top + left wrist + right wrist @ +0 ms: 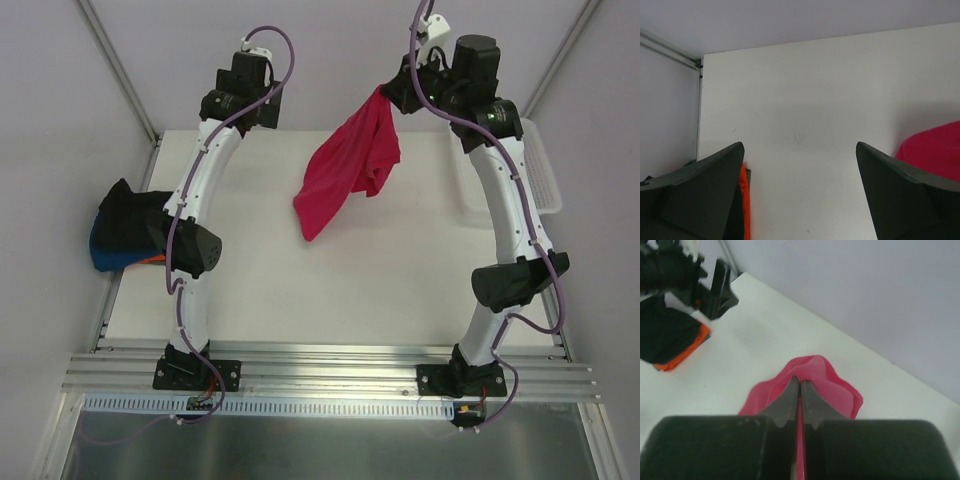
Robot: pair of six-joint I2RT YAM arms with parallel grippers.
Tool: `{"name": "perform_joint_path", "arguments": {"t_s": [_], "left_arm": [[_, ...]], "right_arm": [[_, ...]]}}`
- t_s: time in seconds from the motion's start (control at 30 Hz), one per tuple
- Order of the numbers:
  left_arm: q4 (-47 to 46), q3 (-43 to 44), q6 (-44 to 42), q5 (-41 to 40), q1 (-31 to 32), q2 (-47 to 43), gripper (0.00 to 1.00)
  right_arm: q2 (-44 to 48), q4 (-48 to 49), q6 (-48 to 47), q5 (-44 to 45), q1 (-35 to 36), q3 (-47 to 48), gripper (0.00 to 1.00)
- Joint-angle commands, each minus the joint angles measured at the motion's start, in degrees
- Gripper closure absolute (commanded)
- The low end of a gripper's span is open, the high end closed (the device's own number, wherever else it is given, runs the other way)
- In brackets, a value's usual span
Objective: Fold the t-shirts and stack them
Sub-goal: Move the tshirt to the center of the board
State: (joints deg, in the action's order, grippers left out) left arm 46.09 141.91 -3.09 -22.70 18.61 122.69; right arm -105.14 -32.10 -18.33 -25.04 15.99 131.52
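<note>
crimson-pink t-shirt (pixel 350 165) — limp, bunched, hanging from right gripper (pixel 799 383)

My pincer (pixel 799 146) gapes wide above the white table (pixel 805 90). Orange cloth (pixel 744 200) peeks just beside my left finger (pixel 700 195); crimson-pink cloth (pixel 932 150) lies behind my right finger (pixel 900 200).

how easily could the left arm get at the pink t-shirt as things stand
Probably yes: the left claw is open above the table, and the crimson-pink t-shirt hangs from the shut right claw just to its right, nothing between them.
</note>
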Motion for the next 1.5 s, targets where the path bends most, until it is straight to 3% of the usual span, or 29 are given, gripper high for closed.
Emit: {"name": "perform_joint_path", "arguments": {"t_s": [0.0, 0.17, 0.27, 0.4, 0.7, 0.93, 1.27, 1.47], "left_arm": [[-1.1, -0.2, 0.8, 0.1, -3.5, -2.0, 0.05], [-0.8, 0.1, 0.0, 4.9, -5.0, -2.6, 0.04], [-0.7, 0.0, -1.9, 6.0, -5.2, -3.3, 0.01], [-0.3, -0.4, -2.6, 7.6, -5.1, -3.9, 0.01], [-0.6, 1.8, -2.9, 6.2, -4.5, -4.1, 0.02], [-0.8, 0.9, -4.1, 5.0, -3.7, -4.9, 0.01], [-1.7, 1.6, -5.3, 2.9, -2.1, -4.3, 0.01], [-2.1, 1.6, -5.0, 3.2, -1.6, -3.3, 0.01]], "right_arm": [[5.3, -0.8, 0.8, -2.6, 1.3, -3.9, 1.0], [6.5, -8.1, -4.7, -2.8, 0.4, -18.2, 0.99], [4.8, -13.7, -6.5, -2.7, -0.1, -20.0, 0.99], [2.6, -12.7, -5.8, 0.3, 0.1, -24.5, 1.0], [-14.0, -10.8, -4.7, -4.8, 3.7, -8.3, 0.99], [-28.3, -3.9, -5.7, 0.2, 5.7, 4.9, 1.0], [-28.3, -3.9, -8.9, 3.8, 4.5, 6.1, 0.99], [-25.4, -5.2, -12.0, 14.9, 4.1, 1.0, 0.99]]}}
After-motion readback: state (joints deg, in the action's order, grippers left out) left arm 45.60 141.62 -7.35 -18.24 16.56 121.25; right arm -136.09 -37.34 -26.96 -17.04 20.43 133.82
